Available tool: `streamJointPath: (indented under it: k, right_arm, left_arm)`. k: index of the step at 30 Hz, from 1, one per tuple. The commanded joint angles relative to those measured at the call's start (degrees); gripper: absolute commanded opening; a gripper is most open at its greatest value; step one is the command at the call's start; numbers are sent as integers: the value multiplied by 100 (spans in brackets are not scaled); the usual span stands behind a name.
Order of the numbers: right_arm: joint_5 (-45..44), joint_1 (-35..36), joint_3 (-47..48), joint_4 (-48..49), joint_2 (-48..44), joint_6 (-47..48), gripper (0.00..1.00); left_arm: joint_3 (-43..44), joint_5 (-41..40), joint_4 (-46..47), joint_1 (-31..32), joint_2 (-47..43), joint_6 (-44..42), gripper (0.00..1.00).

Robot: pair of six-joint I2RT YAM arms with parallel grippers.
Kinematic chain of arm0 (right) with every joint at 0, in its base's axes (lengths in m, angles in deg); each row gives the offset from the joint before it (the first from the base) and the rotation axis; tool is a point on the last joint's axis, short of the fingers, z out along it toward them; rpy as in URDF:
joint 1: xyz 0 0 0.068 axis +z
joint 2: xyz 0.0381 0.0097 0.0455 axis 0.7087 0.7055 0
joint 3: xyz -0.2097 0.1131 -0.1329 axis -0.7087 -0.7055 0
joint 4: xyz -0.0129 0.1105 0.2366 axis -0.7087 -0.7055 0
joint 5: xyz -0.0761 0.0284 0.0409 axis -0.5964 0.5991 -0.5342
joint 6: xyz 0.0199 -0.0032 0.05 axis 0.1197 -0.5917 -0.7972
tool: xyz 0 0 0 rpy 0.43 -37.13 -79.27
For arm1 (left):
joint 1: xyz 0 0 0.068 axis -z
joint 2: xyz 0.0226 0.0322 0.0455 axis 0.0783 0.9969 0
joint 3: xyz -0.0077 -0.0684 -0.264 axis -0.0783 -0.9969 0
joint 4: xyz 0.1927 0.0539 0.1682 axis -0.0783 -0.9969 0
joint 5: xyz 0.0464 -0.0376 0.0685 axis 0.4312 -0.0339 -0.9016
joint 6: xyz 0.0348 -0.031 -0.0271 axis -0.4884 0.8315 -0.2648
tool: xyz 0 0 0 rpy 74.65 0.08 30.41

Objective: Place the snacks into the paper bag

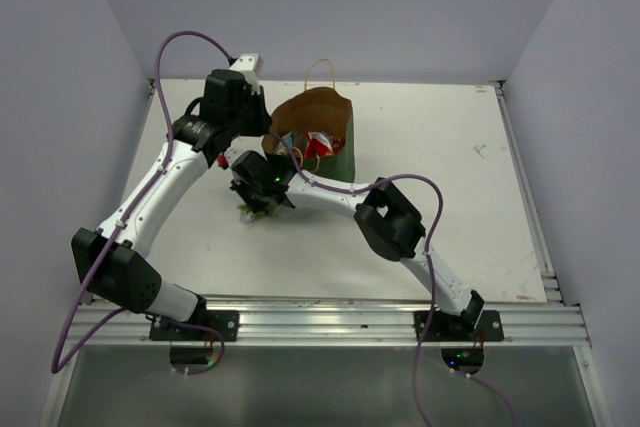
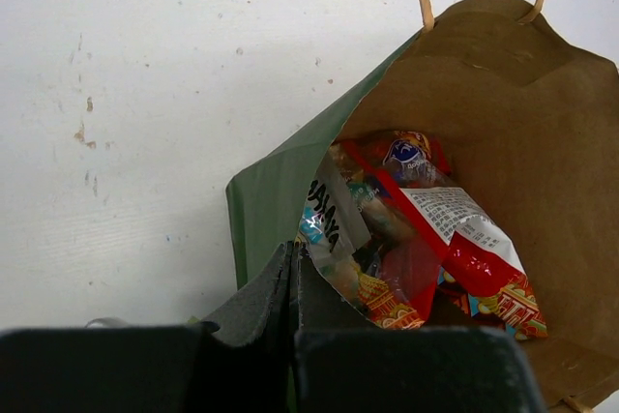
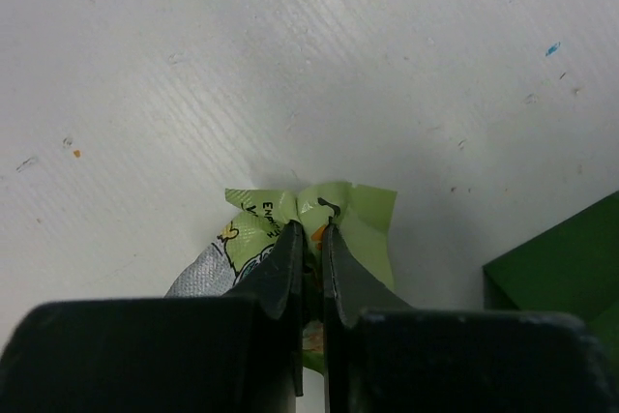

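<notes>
One yellow-green packet (image 3: 363, 229) pinched in right gripper (image 3: 310, 231), paper bag (image 3: 566, 258) near

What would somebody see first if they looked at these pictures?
Probably the green paper bag standing toward the far middle of the table, gaping open with a shiny red candy bag inside. The left gripper pinches its rim. Just beside it, the right gripper is clamped on a small yellow-green packet on the white table.
</notes>
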Motion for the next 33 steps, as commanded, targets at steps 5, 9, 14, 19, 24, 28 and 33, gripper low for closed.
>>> streamJointPath:
  k: [5, 9, 14, 19, 24, 28, 33]
  right_arm:
    - [283, 194, -740, -991, -1170, 617, 0]
    - [598, 467, -1539, -1087, -2690, 602, 0]
    - [372, 564, -1105, -1736, -4194, 311, 0]
    - [-506, 564, -145, -2186, -4609, 512, 0]
    - [-1712, 319, -213, -1266, -4539, 1014, 0]
    - [-1598, -384, -618, -438, -4328, 891, 0]
    - [-1660, -850, -680, -104, -3819, 944, 0]
  left_arm:
    - [199, -12, 126, -9, -67, -10, 2]
    - [181, -12, 187, -9, -14, 42, 2]
    - [172, -12, 196, -9, 39, 69, 2]
    - [207, -12, 196, -9, 83, 78, 2]
    - [295, -12, 117, -9, 92, 60, 2]
    - [357, -153, 82, -9, 74, 25, 2]
    - [366, -135, 64, -9, 39, 25, 2]
